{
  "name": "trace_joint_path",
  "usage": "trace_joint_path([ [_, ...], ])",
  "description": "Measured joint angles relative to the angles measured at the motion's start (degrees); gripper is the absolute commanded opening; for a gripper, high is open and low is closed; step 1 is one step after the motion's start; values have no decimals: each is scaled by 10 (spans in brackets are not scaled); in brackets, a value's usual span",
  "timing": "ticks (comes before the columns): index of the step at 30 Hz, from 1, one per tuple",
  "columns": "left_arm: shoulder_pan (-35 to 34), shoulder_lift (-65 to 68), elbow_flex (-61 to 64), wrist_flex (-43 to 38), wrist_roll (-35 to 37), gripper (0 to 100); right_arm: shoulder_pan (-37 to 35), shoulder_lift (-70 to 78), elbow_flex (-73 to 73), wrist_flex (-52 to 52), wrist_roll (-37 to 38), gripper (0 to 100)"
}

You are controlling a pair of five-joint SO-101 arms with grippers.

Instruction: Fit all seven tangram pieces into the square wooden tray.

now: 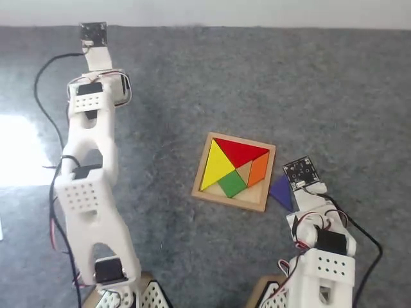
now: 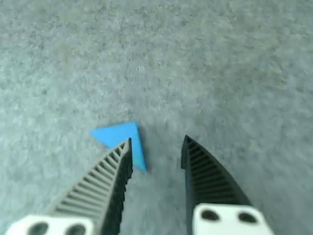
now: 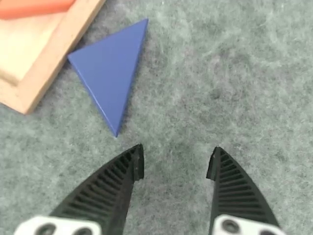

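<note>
You have pieces [image 1: 218,165] in the tray [image 1: 200,190], a triangle [image 1: 280,191] on the table [image 1: 321,83] just right of it, a stray piece [image 2: 120,134] by your left gripper [image 2: 156,144], far back-left.

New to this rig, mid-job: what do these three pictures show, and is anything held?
Two white robot arms sit at a grey table. The high picture looks down on both; the other two come from a camera on each arm's wrist. The square wooden tray already holds red, yellow, green and orange pieces. A dark blue triangle lies on the table beside the tray, ahead of the right pincer. A light blue triangle lies at the left pincer's tip, away from the tray. Both pincers are open, holding nothing.
</note>
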State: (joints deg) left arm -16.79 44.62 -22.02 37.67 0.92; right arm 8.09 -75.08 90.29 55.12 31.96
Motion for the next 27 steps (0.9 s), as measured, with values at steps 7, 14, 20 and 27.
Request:
trace_joint_path([
  [7,-17,160,-169,-90,-1,160,0,0,0,0,0,216],
  [14,-27,370,-414,-184,-1,160,0,0,0,0,0,216],
  [20,-30,528,-634,-155,-1,160,0,0,0,0,0,216],
  [27,-30,514,-704,110,22,160,0,0,0,0,0,216],
])
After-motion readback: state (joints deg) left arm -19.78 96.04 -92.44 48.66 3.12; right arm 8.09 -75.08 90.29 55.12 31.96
